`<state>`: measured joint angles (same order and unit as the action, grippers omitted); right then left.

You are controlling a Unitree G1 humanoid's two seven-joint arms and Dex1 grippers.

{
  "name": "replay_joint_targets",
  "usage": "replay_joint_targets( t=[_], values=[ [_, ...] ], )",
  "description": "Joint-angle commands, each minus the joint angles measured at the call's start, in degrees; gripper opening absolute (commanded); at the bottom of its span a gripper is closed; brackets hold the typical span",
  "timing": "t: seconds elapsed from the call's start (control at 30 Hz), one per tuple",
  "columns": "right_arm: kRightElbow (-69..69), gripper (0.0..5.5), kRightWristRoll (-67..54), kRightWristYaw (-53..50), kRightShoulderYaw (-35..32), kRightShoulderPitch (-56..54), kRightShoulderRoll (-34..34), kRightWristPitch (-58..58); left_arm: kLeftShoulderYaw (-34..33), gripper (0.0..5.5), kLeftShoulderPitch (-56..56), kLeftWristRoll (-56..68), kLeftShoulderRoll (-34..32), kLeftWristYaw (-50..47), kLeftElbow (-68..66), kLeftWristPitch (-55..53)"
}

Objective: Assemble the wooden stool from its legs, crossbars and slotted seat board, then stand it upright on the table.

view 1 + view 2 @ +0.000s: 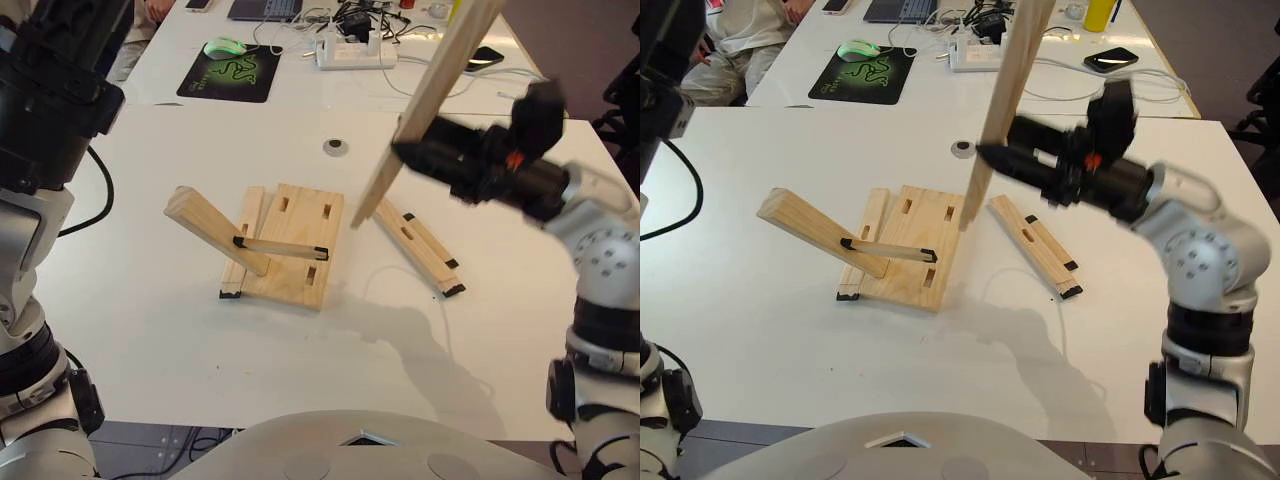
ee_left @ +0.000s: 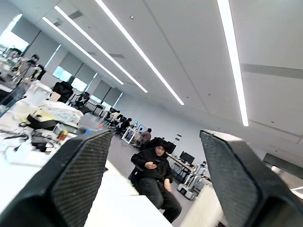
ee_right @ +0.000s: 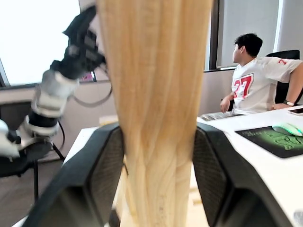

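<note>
Clenched in the right end effector [image 1: 990, 155], a wooden leg [image 1: 1015, 60] stands tilted, its lower tip at the 2 o'clock corner of the slotted seat board [image 1: 922, 228]. That board lies flat mid-surface [image 1: 760, 340]. A second leg [image 1: 810, 228] with a crossbar [image 1: 890, 249] leans across it. Two wooden bars [image 1: 1035, 245] lie at its 3 o'clock. Raised at 10 o'clock, the left end effector [image 2: 156, 184] is released, fingers apart, facing the ceiling [image 2: 189, 47].

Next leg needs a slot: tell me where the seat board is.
Eye views: the seat board lies flat mid-table, a leg propped over its left side, two loose pieces to its right.
</note>
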<state>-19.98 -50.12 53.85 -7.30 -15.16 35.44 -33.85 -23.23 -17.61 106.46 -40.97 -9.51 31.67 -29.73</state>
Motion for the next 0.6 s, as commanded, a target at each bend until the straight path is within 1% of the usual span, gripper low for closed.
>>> replay_joint_targets(
  t=[0.03,0.17,0.3,0.47,0.6],
  values=[
    [-4.52,2.06,10.25,1.01,5.43,10.2,-4.65,12.79,1.13,3.45,2.54,-3.76,-1.56,1.62,-4.62,-3.36],
    [-4.57,2.06,15.41,-1.0,9.6,15.33,-10.05,19.62,1.5,3.45,3.72,-7.02,-1.41,3.22,-8.22,-5.62],
    [-4.58,2.06,17.75,-2.54,12.61,15.86,-13.94,23.29,2.02,3.45,3.61,-8.75,-0.98,4.3,-10.76,-7.54],
    [-1.98,2.06,21.74,-4.1,15.2,18.89,-17.98,29.45,5.06,3.45,-3.34,-10.67,-1.6,7.38,-18.13,-11.97],
    [0.16,2.06,27.29,-7.49,17.53,23.66,-21.42,36.58,8.42,3.45,-12.45,-12.52,-2.03,11.57,-25.81,-17.32]
  ],
)
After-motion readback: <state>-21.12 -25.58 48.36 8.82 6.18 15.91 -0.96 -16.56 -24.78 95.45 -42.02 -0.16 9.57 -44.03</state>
